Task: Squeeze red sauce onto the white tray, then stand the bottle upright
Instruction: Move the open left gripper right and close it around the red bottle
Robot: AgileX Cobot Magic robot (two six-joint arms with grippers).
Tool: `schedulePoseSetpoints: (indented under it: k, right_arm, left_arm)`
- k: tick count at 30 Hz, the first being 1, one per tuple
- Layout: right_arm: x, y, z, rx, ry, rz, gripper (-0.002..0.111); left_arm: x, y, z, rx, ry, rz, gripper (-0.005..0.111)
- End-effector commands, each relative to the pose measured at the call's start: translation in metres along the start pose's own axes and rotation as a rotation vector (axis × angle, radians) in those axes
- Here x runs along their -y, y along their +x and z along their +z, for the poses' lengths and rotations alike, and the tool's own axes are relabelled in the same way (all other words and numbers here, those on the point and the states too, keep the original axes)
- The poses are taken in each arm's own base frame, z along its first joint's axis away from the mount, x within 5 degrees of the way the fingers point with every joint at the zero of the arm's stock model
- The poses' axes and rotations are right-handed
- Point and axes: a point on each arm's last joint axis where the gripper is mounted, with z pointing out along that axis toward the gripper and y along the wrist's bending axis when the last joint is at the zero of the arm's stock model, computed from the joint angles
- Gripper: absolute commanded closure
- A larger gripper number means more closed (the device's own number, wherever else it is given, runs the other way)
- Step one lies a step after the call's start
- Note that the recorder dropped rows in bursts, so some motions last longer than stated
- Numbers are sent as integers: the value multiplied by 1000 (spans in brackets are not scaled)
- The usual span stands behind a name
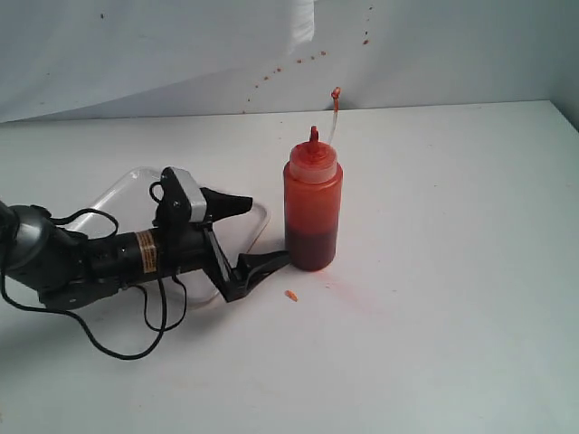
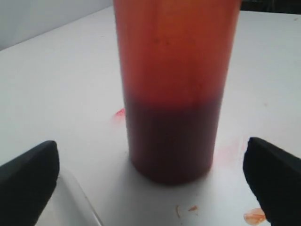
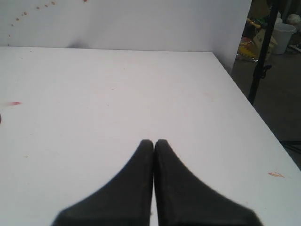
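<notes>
Exterior view: bottle (image 1: pixel 313 212) stands upright, my left gripper (image 1: pixel 265 232) spread wide around it, right gripper (image 3: pixel 154 143) out of view; any sauce on the white tray (image 1: pixel 134 173) is hidden.

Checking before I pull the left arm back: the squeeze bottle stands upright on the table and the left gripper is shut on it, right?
No. The left gripper is open: the left wrist view shows both fingers clear of the squeeze bottle, with table showing between. The squeeze bottle does stand upright on the table.
</notes>
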Motion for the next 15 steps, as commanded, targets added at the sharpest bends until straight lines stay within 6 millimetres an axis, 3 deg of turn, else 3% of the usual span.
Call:
schedulePoseSetpoints:
  k: [1, 15]
  right_arm:
    - [0, 1, 0, 3, -4, 1, 108]
    - [0, 1, 0, 3, -4, 1, 108]
  left_arm:
    - [-2, 9, 12, -6, 71, 46, 2]
    - [-12, 22, 37, 90, 113, 9, 2]
